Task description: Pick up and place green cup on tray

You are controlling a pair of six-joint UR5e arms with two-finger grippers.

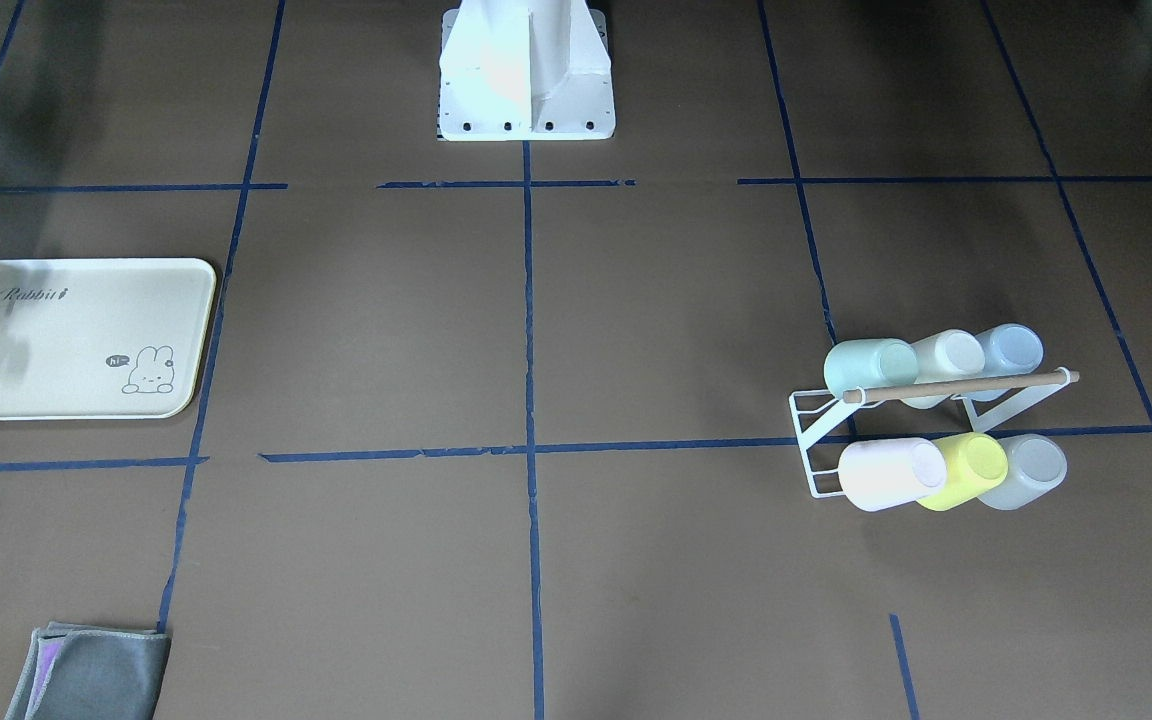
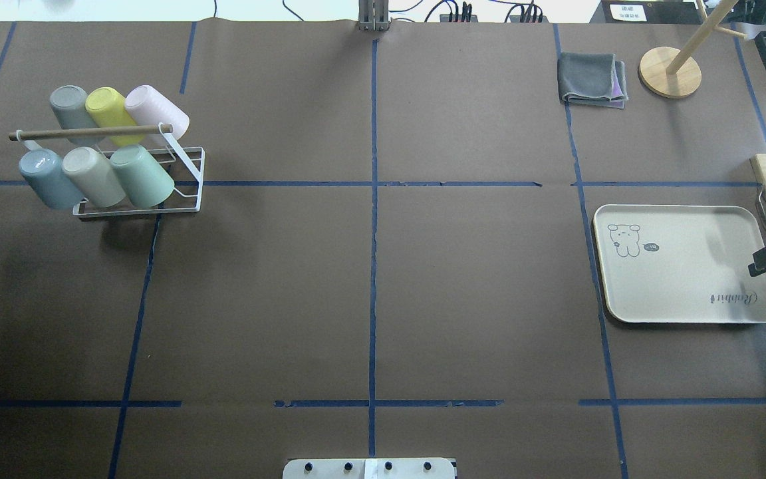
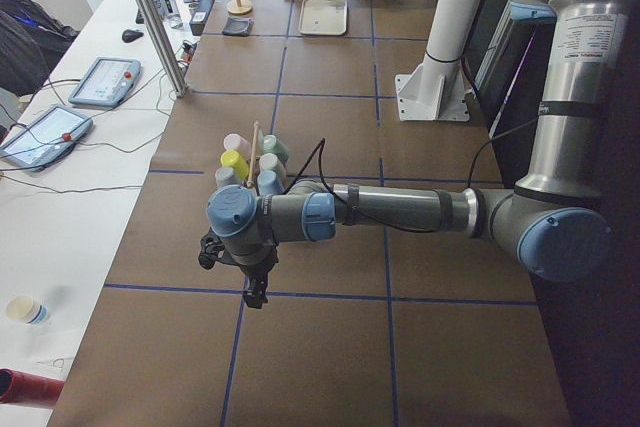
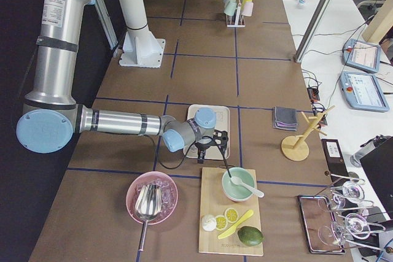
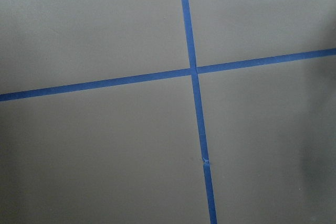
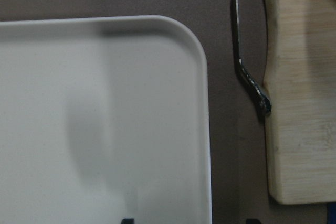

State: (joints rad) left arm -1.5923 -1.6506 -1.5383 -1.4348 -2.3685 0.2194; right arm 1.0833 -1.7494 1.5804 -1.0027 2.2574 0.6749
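**Green cup on rack, tray lying well apart at the other side**

The green cup (image 2: 142, 175) is lying tilted on the white wire rack (image 2: 187, 199), in the row nearer the robot, at the end toward the table's middle. It is touching a cream cup (image 2: 94, 177), with a blue cup (image 2: 42, 179) beyond that one. Three more cups are sitting in the far row: pink (image 2: 155, 110), yellow (image 2: 108, 106) and grey (image 2: 69, 106). A wooden bar (image 2: 90, 132) is running across the top of the rack between the rows.

The tray (image 2: 689, 293) is lying flat on the robot's right side of the table, well apart from the rack.

The right gripper (image 6: 189, 221) is hanging over the tray's outer edge. Its two fingertips (image 6: 127, 220) are showing apart in the wrist view, one over the tray and one over the table, so the jaws are standing open and holding nothing. A wooden board (image 6: 294, 77) is lying just beside that corner.

The left gripper (image 3: 253, 292) is hanging over the table, with crossing blue tape lines (image 5: 190, 72) in its wrist view. Jaw state: cannot tell
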